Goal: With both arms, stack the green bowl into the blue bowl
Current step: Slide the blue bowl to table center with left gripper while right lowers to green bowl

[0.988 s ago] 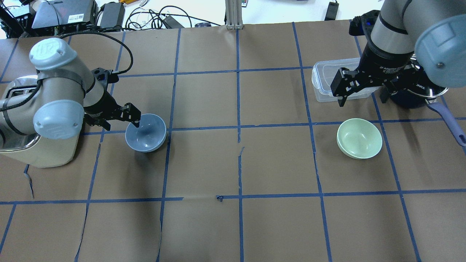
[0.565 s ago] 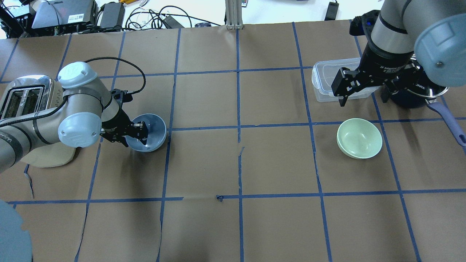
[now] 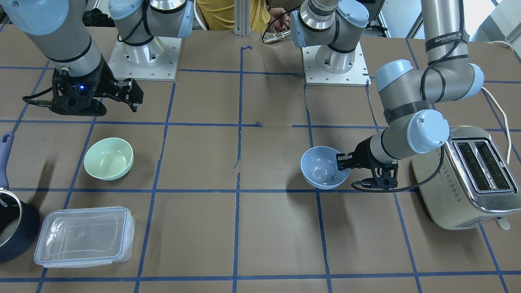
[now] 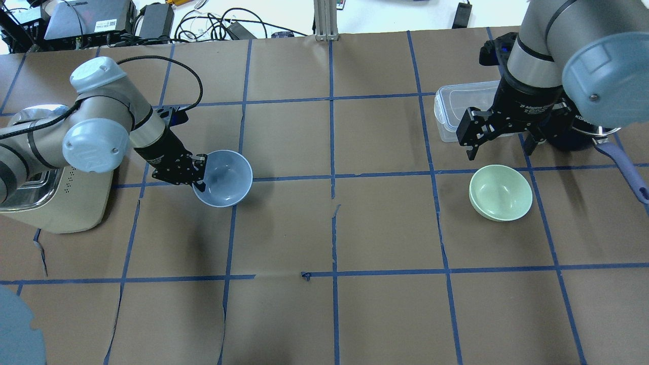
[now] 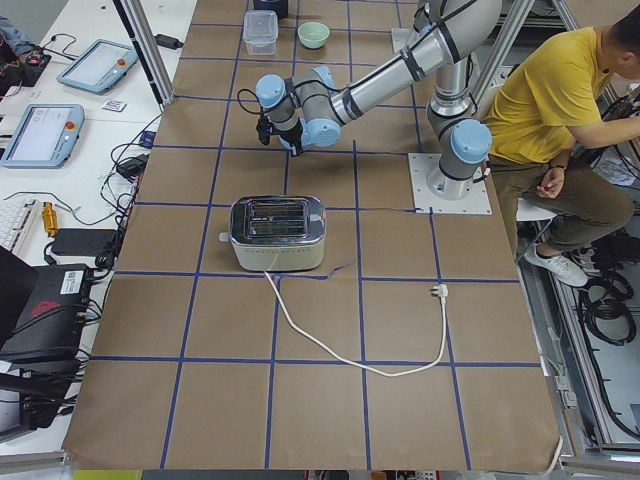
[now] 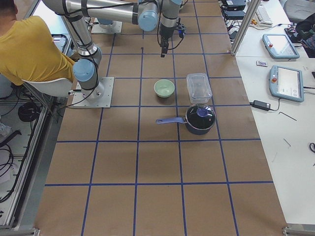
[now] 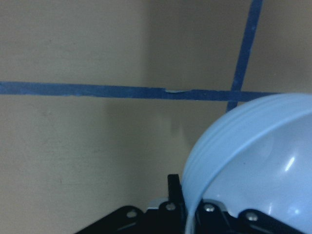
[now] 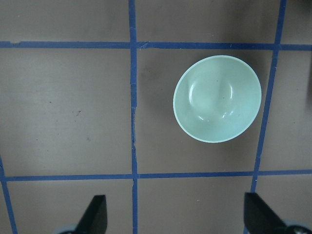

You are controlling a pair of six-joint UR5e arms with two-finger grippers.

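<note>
Over at the table's (image 4: pixel 284 314) left end now: clamped on the blue bowl (image 4: pixel 225 177) with the left gripper (image 4: pixel 199 175), rim pinched between the fingers (image 7: pixel 174 190), one inside and one outside, on the side facing the toaster (image 4: pixel 66 203). Sitting about halfway between the robot's edge and the far edge, mouth up. Hard to tell whether resting on the table or just off it. From the wrist, nothing but pale blue rim running straight down into the black jaws, with a taped cross behind.

Across to the right end: hanging above the table with the right gripper (image 4: pixel 499 149), spread wide, empty. Just below it and toward the robot's edge, the green bowl (image 4: pixel 501 192), upright on the table inside a taped square, well apart from the blue one. From that wrist, looking straight down: both fingertips (image 8: pixel 95 217) dark at the bottom of the view, green bowl ahead of them, a little off the middle of the gap.

Behind that gripper, toward the far edge, a clear container (image 4: pixel 448 114), lid on. Beside it, nearer the end of the table, a dark pot (image 6: pixel 199 118), handle (image 4: pixel 623 170) pointing back toward the robot's edge.
</note>
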